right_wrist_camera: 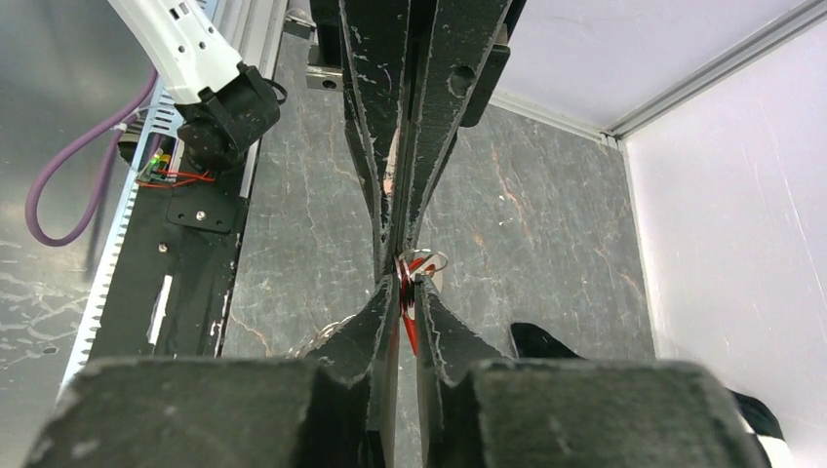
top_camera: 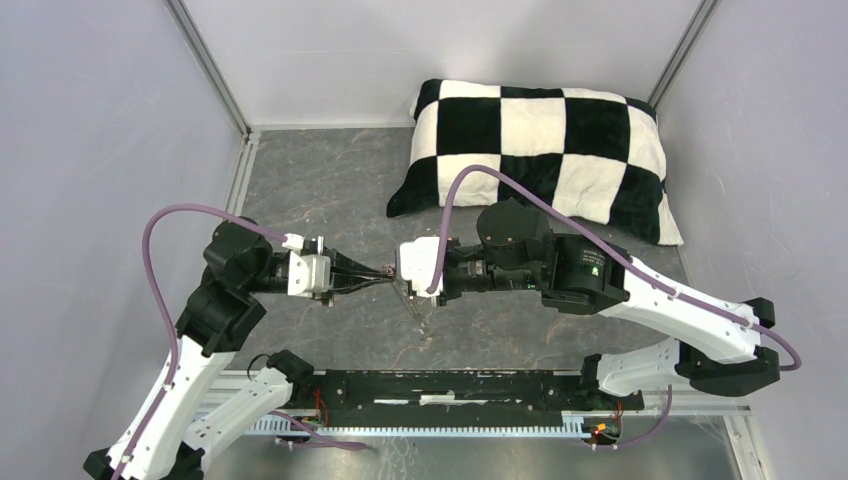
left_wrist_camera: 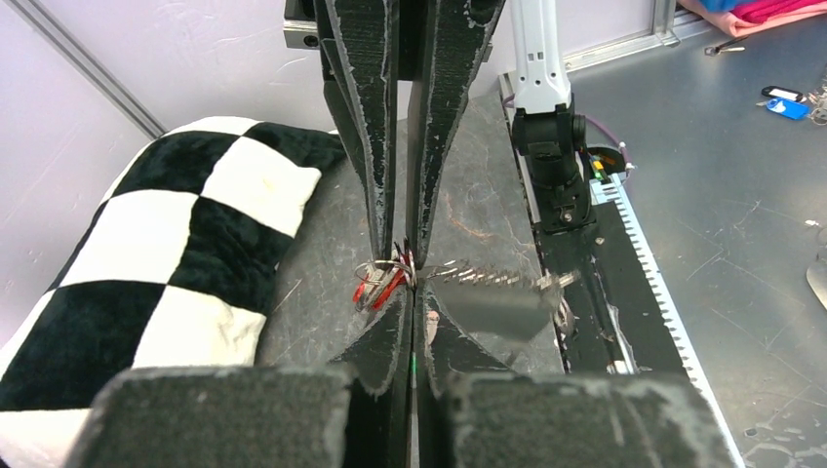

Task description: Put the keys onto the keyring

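Handling: I judge the red-tagged key (left_wrist_camera: 378, 287) light and slippery, the keyring (left_wrist_camera: 382, 265) thin and springy; grip flat faces.
Left gripper (left_wrist_camera: 411, 275): clenched on keyring at its tips.
Right gripper (right_wrist_camera: 399, 285): clenched on red-tagged key, tips touching left's.
Beyond: pillow (top_camera: 540, 150).

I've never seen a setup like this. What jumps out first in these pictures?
The big black-and-white checkered plush pillow at the back right of the grey stone-patterned table catches the eye first. In front of it, two white-and-black arms point at each other, the left tool and right tool meeting tip to tip mid-table. Pinched between those tips, the wrist views show a small red-tagged metal key and a glint of thin grey wire ring.
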`<action>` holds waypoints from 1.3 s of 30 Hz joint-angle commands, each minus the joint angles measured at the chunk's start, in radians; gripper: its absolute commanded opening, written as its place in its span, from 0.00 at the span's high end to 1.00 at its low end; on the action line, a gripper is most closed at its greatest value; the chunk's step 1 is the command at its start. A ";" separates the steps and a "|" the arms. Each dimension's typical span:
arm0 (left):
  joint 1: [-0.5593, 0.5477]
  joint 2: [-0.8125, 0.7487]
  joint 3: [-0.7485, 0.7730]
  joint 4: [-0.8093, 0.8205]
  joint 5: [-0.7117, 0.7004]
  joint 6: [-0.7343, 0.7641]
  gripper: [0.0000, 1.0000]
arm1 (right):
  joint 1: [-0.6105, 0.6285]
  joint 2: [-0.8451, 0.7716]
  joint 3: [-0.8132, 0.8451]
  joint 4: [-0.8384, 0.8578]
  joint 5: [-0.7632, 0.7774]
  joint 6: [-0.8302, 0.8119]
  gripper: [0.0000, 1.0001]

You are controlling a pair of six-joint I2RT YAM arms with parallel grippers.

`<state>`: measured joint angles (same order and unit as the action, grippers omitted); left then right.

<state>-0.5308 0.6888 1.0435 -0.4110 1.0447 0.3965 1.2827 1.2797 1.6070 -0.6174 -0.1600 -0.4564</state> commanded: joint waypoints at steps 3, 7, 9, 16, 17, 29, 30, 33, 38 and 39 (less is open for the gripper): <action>-0.003 -0.009 0.003 0.027 0.000 0.002 0.98 | 0.004 0.006 0.051 0.000 0.022 0.004 0.95; -0.003 -0.008 0.011 -0.023 0.016 0.033 0.92 | 0.004 0.003 0.049 -0.001 0.030 -0.001 0.99; -0.003 -0.006 0.025 -0.076 0.018 0.076 0.72 | 0.004 0.000 0.046 -0.004 0.030 -0.006 0.99; -0.003 0.002 0.119 -0.332 -0.083 0.279 0.53 | 0.003 -0.021 0.009 -0.025 0.010 -0.014 0.99; -0.003 0.003 0.128 -0.355 -0.096 0.293 0.53 | 0.004 -0.024 0.006 -0.032 -0.003 -0.016 0.99; -0.003 -0.002 0.107 -0.333 -0.149 0.308 0.59 | 0.004 -0.003 0.004 -0.077 -0.153 -0.036 0.99; -0.003 -0.004 0.098 -0.324 -0.138 0.312 0.59 | 0.004 -0.002 0.004 -0.078 -0.165 -0.036 0.99; -0.003 0.003 0.084 -0.312 -0.078 0.326 0.57 | 0.003 0.008 0.005 -0.075 -0.201 -0.040 0.99; -0.004 0.037 0.097 -0.346 -0.007 0.351 0.59 | 0.004 0.014 -0.008 -0.045 -0.219 -0.051 1.00; -0.003 0.041 0.100 -0.348 -0.006 0.353 0.60 | 0.003 0.010 -0.018 -0.029 -0.220 -0.051 0.99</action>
<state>-0.5327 0.7040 1.1313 -0.7620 0.9703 0.6865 1.2827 1.2949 1.6012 -0.7254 -0.3397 -0.4923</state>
